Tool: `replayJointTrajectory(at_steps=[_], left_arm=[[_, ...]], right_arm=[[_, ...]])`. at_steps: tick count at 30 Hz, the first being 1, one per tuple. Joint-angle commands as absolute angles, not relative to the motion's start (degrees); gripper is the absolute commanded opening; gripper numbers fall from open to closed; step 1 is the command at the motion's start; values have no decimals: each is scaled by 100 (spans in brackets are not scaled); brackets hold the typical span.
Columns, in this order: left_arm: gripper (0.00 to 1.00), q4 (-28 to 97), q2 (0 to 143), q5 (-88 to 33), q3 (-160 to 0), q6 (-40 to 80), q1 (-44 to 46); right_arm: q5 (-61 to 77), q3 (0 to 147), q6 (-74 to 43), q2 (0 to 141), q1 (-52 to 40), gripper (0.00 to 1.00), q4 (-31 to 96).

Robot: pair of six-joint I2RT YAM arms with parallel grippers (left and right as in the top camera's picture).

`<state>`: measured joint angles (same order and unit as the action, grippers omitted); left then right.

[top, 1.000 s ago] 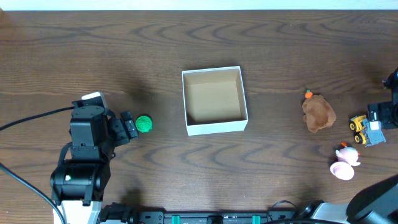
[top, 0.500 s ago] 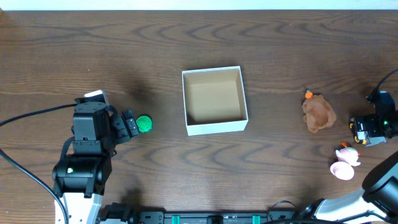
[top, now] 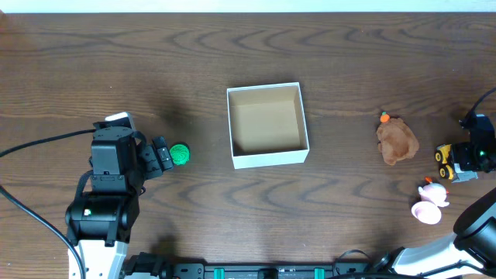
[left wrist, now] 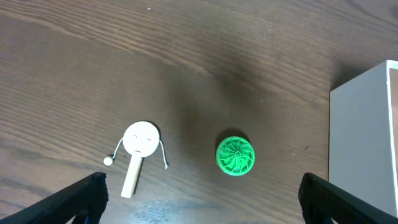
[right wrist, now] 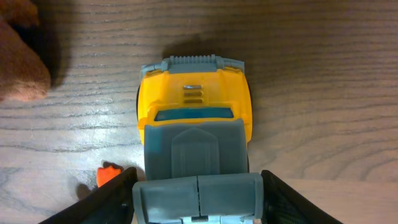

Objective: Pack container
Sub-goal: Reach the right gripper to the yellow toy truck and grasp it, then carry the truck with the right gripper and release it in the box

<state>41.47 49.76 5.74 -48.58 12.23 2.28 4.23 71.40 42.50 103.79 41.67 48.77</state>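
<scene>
The container [top: 271,158] sits at the middle of the desk [top: 349,62], brown inside facing up. At its 9 o'clock the left end effector [left wrist: 202,190] hangs spread wide, with a green disc [left wrist: 236,155] just ahead. Far out at 3 o'clock, the right end effector [right wrist: 198,193] clamps the grey bed of the yellow toy truck [right wrist: 194,93].

**Loose toys on the dark wood counter**

On the counter [top: 155,62], a green ridged disc [left wrist: 236,155] lies flat. Beside it, apart, rests a white round-faced rattle drum [left wrist: 140,149] with a pale stick and two beaded strings. Well away on the other side sits a brown plush toy [top: 397,141] with an orange tip. Near it stand a yellow-and-grey toy dump truck [right wrist: 195,124] and a pink-and-white figure [top: 430,201].
</scene>
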Motion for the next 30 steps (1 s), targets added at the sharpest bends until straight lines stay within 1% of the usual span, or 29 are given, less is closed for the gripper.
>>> replayJointTrajectory(at_steps=[1,3,5,7,14,17,22,25,27,28,30], left_arm=[[98,4128,4982,556,-4974,1256,200],[98,4130,4982,556,-4974,1256,200],[98,4130,4982,556,-4974,1256,200],[98,4130,4982,556,-4974,1256,200],[98,4128,4982,556,-4974,1256,200],[98,4130,4982,556,-4974,1256,200],[98,4130,4982,556,-4974,1256,200],[98,4128,4984,556,-4974,1256,200],[98,4128,4984,556,-4974,1256,200],[98,4128,4984,556,-4974,1256,200],[98,4128,4984,556,-4974,1256,200]], right_arm=[[451,7118,4200,10416,4215,59,4886],[451,7118,4200,10416,4215,55,4886],[451,7118,4200,10416,4215,47,4886],[451,7118,4200,10416,4215,44,4884],[454,7118,4178,10416,4215,41,4873],[454,7118,3979,10414,4202,40,4757],[454,7135,3382,10235,4115,28,4460],[454,7227,2936,9953,3970,15,4289],[454,7345,2637,9677,3791,10,4219],[454,7402,2534,9564,3712,9,4219],[454,7568,2099,9214,3417,2,4226]])
